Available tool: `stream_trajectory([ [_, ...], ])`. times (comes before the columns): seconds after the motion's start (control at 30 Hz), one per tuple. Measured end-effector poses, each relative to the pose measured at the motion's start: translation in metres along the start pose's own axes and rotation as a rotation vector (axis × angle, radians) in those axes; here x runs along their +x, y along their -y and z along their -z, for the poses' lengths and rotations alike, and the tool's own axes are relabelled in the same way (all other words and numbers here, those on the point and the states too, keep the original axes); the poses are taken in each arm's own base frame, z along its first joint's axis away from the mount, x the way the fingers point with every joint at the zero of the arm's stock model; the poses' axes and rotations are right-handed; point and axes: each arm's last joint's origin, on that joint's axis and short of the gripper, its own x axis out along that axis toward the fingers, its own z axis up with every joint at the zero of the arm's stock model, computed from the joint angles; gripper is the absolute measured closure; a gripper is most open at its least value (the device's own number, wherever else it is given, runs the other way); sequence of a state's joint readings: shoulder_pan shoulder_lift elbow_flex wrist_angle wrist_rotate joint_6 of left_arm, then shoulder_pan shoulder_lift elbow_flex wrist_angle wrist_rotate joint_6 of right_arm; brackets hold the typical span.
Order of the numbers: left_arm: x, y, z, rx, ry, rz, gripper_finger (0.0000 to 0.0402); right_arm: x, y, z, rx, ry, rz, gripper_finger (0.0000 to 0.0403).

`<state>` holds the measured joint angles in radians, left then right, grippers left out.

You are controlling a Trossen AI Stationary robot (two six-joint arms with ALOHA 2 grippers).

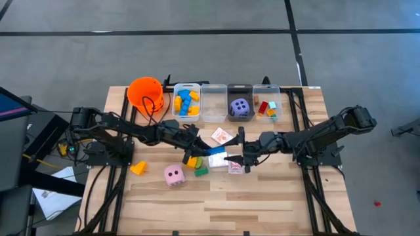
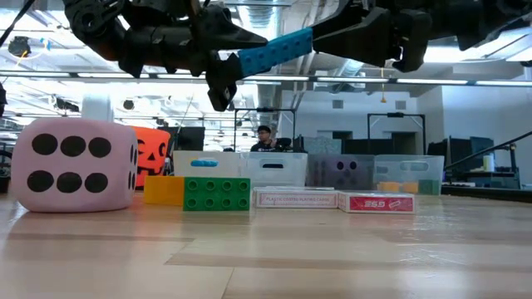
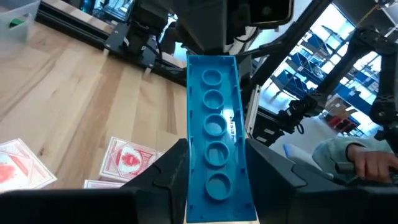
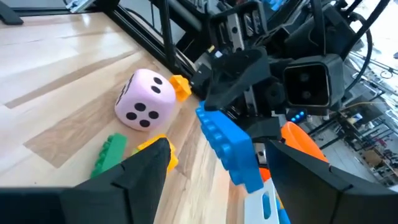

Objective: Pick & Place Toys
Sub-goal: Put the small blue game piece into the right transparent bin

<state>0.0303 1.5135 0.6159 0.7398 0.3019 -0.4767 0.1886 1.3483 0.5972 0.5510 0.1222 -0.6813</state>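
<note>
The long blue block [image 3: 214,130] hangs level above the middle of the surface, the left hand [image 3: 214,180] clamped on one end, the right hand [image 4: 249,177] spread around the other, seemingly for a hand-over.

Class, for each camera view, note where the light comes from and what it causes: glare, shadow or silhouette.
Low view: bright ceiling lamps behind turn both arms into silhouettes, yet the long blue plastic block in the left gripper is well lit. High view: even light, only faint shadows on the wooden table. Left wrist view: the room behind the block glares bright.
</note>
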Motion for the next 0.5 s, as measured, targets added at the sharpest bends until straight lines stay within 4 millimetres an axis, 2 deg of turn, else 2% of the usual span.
stream_trajectory([
  [0.5, -0.0001, 0.0015, -0.0037, 0.012, 0.04, 0.011, 0.0278, 0.0006, 0.0062, 0.0022, -0.003, 0.014, 0.017, 0.0137],
])
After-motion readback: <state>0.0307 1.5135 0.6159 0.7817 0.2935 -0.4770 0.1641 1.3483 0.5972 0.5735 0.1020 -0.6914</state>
